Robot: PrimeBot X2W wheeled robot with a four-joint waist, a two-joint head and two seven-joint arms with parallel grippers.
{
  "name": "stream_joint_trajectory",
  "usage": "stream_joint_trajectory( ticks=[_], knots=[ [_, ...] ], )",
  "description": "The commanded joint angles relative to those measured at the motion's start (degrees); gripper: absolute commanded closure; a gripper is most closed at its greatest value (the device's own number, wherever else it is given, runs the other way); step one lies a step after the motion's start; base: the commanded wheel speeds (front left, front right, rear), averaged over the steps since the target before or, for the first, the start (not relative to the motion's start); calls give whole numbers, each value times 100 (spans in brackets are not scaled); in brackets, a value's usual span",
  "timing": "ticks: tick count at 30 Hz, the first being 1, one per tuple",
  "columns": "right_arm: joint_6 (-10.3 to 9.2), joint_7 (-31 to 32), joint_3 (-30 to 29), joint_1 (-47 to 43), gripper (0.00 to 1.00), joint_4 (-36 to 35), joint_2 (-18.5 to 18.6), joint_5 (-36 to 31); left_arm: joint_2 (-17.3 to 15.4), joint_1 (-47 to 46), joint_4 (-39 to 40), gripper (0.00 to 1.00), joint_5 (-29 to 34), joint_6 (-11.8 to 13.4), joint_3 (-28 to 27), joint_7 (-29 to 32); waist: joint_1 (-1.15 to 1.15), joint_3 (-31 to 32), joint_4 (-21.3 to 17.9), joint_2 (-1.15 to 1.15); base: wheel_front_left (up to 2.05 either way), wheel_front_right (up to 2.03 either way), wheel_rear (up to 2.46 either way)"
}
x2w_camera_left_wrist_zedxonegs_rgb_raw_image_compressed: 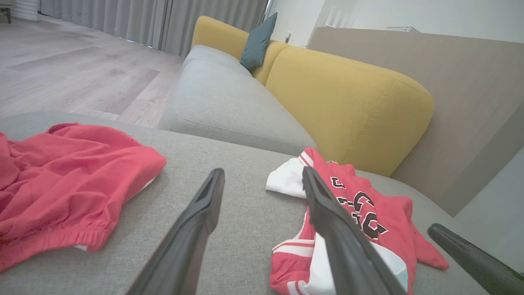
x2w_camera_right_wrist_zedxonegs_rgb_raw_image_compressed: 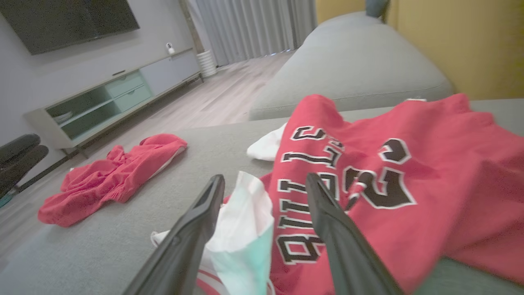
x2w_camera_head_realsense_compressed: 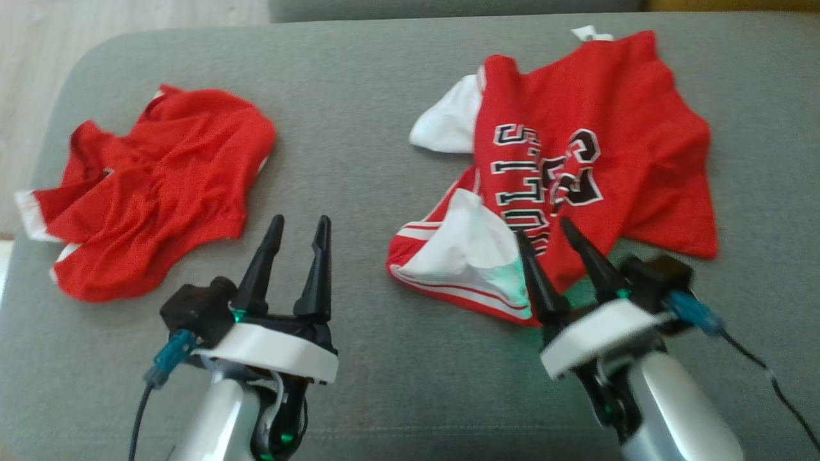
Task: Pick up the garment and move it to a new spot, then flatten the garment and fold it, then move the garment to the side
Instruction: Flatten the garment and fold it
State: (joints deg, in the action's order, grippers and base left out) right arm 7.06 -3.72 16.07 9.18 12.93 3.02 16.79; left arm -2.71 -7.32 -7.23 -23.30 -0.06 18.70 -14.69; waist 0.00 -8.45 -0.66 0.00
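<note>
Risk: my right gripper (x2w_camera_head_realsense_compressed: 544, 230), fingers apart and empty, might have caught only the white lining at the Bulls jersey's (x2w_camera_head_realsense_compressed: 596, 147) near hem, leaving the crumpled cloth to trail and bunch.
Jersey: lay toward the right edge of the grey seat cushion (x2w_camera_head_realsense_compressed: 359, 128), its near hem at my right fingertips; I could not tell whether they touched.
Left gripper (x2w_camera_head_realsense_compressed: 300, 224): apart and empty, over bare cushion between the jersey and the red shorts (x2w_camera_head_realsense_compressed: 160, 192).

Mesh-cloth jersey (x2w_camera_head_realsense_compressed: 596, 141) — matt woven cushion (x2w_camera_head_realsense_compressed: 384, 384)
</note>
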Motion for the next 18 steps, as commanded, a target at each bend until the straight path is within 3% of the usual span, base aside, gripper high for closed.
stream_joint_trajectory(
  ticks=[1, 7, 17, 18],
  knots=[
    [43, 54, 186, 362, 0, -128, -13, 7, -17, -224, 169, 0, -45, -15, -132, -30, 0, -27, 128, 0, 0, 0, 0],
    [43, 590, 401, 1027, 0, 650, -6, 65, -17, -247, 168, 0, -160, 23, -6, -30, 0, -127, 630, 0, 0, 0, 0],
    [43, 892, 312, 1896, 0, 2036, 166, 136, -17, -191, 152, 0, -224, 63, 19, -30, 0, -217, 1235, 0, 0, 0, 0],
    [43, 975, 320, 1993, 36, 2249, 159, 211, -17, -187, 157, 0, -225, 65, 21, -30, 0, -222, 1283, 0, 0, 0, 0]
  ],
)
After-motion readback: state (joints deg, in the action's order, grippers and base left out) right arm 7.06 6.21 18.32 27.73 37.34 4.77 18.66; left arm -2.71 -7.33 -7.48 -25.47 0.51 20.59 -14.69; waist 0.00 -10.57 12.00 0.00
